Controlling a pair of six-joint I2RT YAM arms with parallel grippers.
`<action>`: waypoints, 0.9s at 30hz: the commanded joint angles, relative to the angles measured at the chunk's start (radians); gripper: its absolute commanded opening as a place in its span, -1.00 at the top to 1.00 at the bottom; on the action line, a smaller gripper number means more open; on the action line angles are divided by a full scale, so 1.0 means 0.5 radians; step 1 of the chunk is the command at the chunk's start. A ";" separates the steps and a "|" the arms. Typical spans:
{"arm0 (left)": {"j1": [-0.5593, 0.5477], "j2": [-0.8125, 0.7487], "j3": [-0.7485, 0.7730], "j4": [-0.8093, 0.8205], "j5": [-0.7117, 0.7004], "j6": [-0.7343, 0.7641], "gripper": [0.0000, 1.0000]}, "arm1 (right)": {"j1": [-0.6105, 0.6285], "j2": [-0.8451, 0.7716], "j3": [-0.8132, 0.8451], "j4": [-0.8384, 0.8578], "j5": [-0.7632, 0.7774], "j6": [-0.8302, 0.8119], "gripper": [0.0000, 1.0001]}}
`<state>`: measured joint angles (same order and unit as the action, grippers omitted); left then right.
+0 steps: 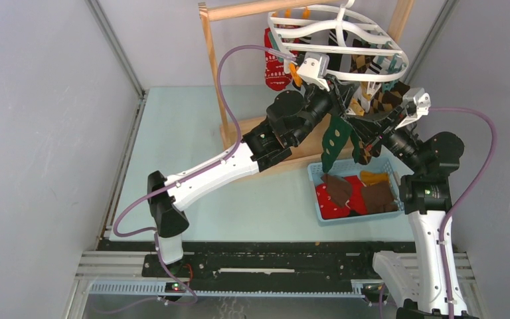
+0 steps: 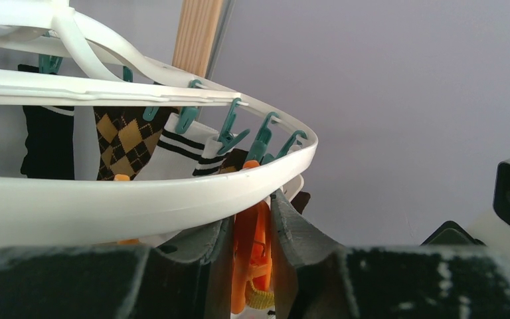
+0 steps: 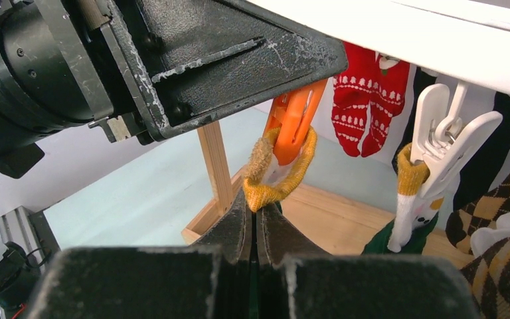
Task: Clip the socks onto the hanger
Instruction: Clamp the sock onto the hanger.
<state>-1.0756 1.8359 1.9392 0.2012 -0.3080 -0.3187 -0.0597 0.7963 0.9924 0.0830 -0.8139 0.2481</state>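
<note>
Holds the left fingers [image 2: 299,229] narrow, pinched on the handles of an orange plastic clip [image 2: 251,249] hanging just under the rim of the white plastic oval drying hanger [image 2: 139,203]. Presses the right fingers [image 3: 232,234] fully together on a dark green sock with a mustard-yellow cuff [image 3: 275,189], raising the cuff to the mouth of this same clip. Seems to have the cuff already at the orange tips, but cannot tell whether bitten or only touching. Shows, in the top view, the rest of this sock dangling above a blue plastic basket [image 1: 313,189].

Looks well advanced with the task. Has hanging from the rim a red sock with white pattern [image 3: 368,100], a brown and tan argyle sock [image 2: 126,136], a white sock with black stripes [image 2: 179,146], a black sock [image 2: 46,143] and a second green sock [image 3: 405,219] on a white clip [image 3: 448,129]. Leaves several more, red [image 1: 329,203] and brown [image 1: 376,196], lying in the basket on the pale green bench [image 1: 192,133].

Needs next, probably, to loosen the left fingers for shutting the clip on the cuff, and only afterwards to free the right fingers.
</note>
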 commanded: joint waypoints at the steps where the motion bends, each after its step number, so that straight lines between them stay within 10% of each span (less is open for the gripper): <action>1: 0.031 -0.094 -0.017 0.070 -0.029 -0.050 0.81 | -0.006 0.001 0.097 0.103 0.032 0.002 1.00; 16: 0.034 -0.088 -0.019 0.067 -0.040 -0.063 0.74 | 0.006 -0.006 0.096 0.053 0.007 -0.008 1.00; 27: 0.034 -0.112 -0.034 0.061 -0.055 -0.091 0.21 | 0.012 -0.004 0.097 -0.023 0.041 -0.069 1.00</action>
<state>-1.0737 1.8359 1.9392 0.2001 -0.3092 -0.3420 -0.0574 0.7998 0.9924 0.0769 -0.8124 0.2401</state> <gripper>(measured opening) 0.362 0.011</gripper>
